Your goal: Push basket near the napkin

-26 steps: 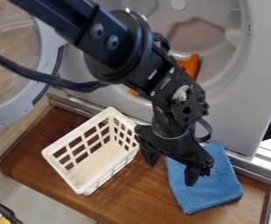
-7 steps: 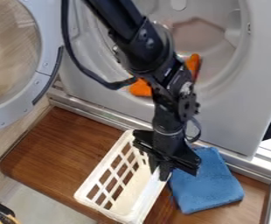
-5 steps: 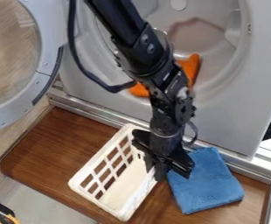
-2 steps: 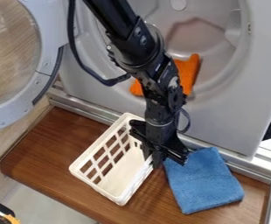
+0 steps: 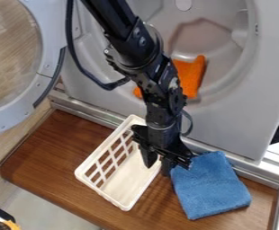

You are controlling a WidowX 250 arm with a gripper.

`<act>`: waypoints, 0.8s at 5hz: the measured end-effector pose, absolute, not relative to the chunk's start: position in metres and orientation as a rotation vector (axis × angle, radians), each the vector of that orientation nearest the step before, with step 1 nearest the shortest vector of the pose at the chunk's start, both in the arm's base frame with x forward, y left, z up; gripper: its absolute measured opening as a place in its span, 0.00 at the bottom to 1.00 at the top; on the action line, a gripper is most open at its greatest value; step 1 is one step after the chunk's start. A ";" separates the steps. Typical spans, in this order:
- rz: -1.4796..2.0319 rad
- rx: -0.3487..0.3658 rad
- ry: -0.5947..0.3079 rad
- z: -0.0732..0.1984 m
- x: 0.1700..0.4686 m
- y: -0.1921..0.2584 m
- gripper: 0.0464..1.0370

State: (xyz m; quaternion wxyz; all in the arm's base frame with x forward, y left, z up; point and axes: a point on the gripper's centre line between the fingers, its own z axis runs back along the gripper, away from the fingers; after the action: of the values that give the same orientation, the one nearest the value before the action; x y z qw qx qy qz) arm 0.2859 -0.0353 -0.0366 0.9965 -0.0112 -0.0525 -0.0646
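The black gripper (image 5: 157,165) hangs over the right side of the white basket (image 5: 121,207), its fingers a little apart. One finger reaches down over the basket's inside, and the other is at the right rim by the napkin's upper left corner. The basket stands upright and slanted on the wooden board, with part of its right rim hidden behind the gripper. Just to its right lies the blue napkin (image 5: 213,191), folded flat, with a narrow strip of wood between them lower down.
Behind the wooden board (image 5: 51,155) stands a grey machine with a round opening (image 5: 217,40) and an orange cloth (image 5: 190,76) inside. Its round door (image 5: 30,58) hangs open at the left. A black and yellow object (image 5: 1,220) shows at the lower left corner.
Compared with the oldest view, the basket is further right, nearer the napkin. The gripper was closed at its right rim; basket and gripper then shifted up and left, and the fingers have parted.
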 end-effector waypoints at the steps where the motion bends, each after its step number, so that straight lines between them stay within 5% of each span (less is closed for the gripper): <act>1: -0.123 -0.035 -0.088 -0.035 0.283 -0.037 0.89; 2: -0.119 -0.042 -0.107 -0.020 0.281 -0.042 0.97; 4: -0.111 -0.028 -0.113 0.000 0.274 -0.047 0.96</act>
State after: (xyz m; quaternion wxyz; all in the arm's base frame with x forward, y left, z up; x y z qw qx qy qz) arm 0.2737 -0.0470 -0.0005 0.9968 -0.0138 -0.0564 -0.0556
